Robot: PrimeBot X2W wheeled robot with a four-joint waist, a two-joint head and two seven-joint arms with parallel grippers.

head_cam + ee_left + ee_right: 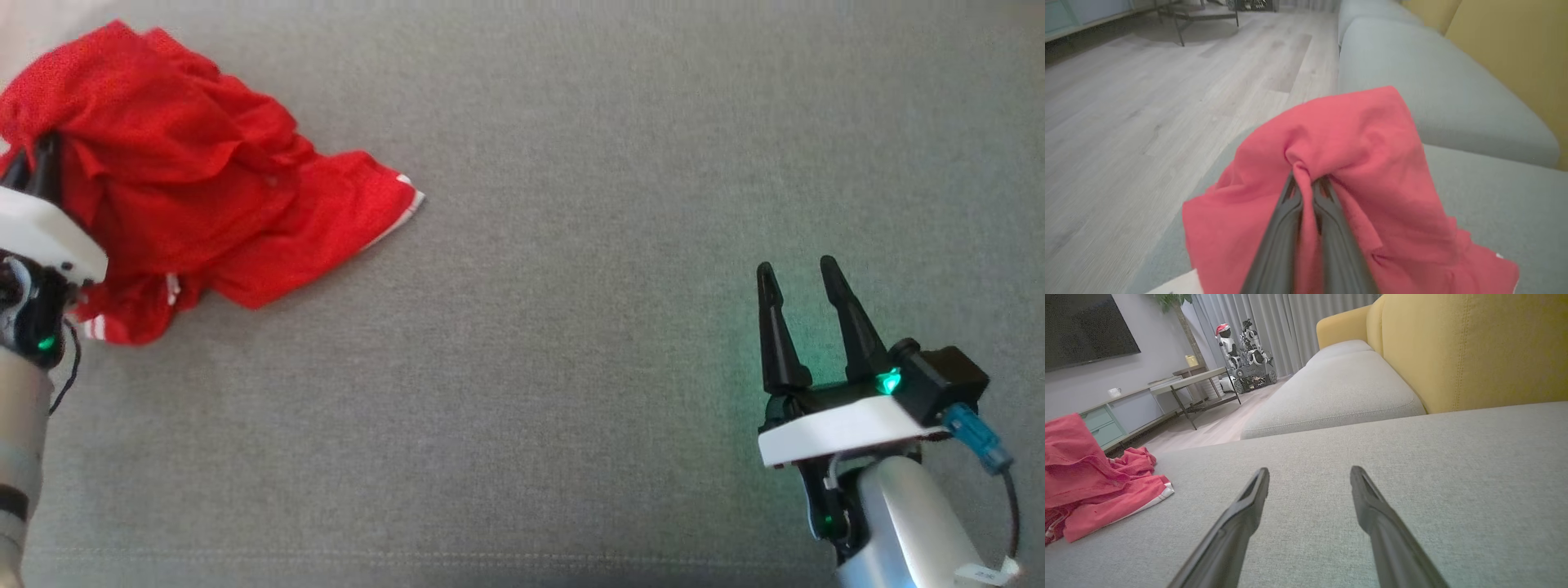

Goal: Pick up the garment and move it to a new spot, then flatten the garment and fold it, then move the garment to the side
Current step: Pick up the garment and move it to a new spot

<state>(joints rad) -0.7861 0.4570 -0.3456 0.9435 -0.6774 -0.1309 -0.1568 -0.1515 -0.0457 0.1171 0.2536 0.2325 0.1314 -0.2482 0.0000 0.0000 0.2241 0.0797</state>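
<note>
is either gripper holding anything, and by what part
The left gripper is shut on the red garment, fingers pinching a bunched fold of cloth; which part of the garment cannot be told. The right gripper is open, holding nothing.

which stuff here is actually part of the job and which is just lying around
Part of the job:
- red garment, pinched in the shut left tool
- right tool, open and empty
- grey sofa seat under the garment

Just lying about:
- robot figure
- white cup on the low cabinet
- side table
</note>
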